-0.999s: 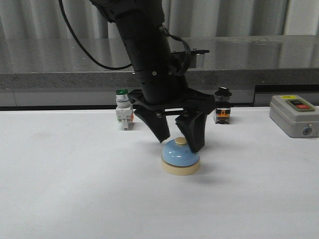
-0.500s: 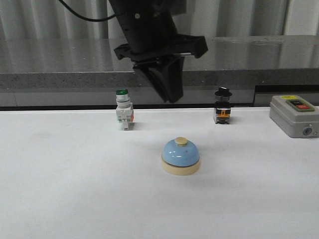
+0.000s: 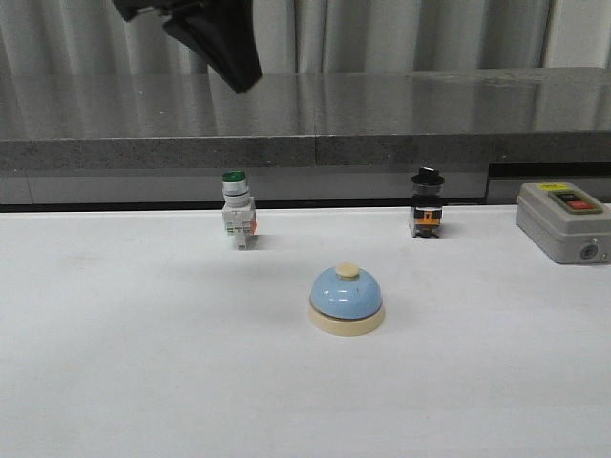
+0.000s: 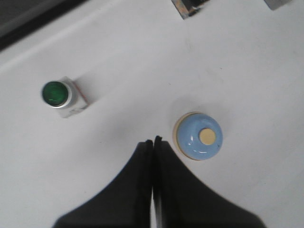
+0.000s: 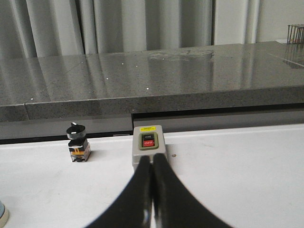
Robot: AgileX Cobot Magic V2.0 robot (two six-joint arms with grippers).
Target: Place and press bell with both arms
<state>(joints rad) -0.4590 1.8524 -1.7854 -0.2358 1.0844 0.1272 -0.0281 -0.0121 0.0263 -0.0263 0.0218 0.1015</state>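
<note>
I've pulled my left end effector (image 4: 153,142), fingers together, up and leftward off the bell (image 3: 347,300), which sits placed mid-table (image 3: 124,382), so the right end effector (image 5: 152,164), also closed, presumably presses next.

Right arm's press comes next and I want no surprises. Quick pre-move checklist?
1. Bell upright on table, knob up: ok.
2. Left gripper clear of the bell, raised high at the front view's top left, fingers together: ok.
3. Right gripper shut for pressing: ok.
4. Right gripper over the bell: not ok; it points at the grey box, bell only at its view's edge.
5. Space around bell: ok; green switch and black switch stand apart behind it.
</note>
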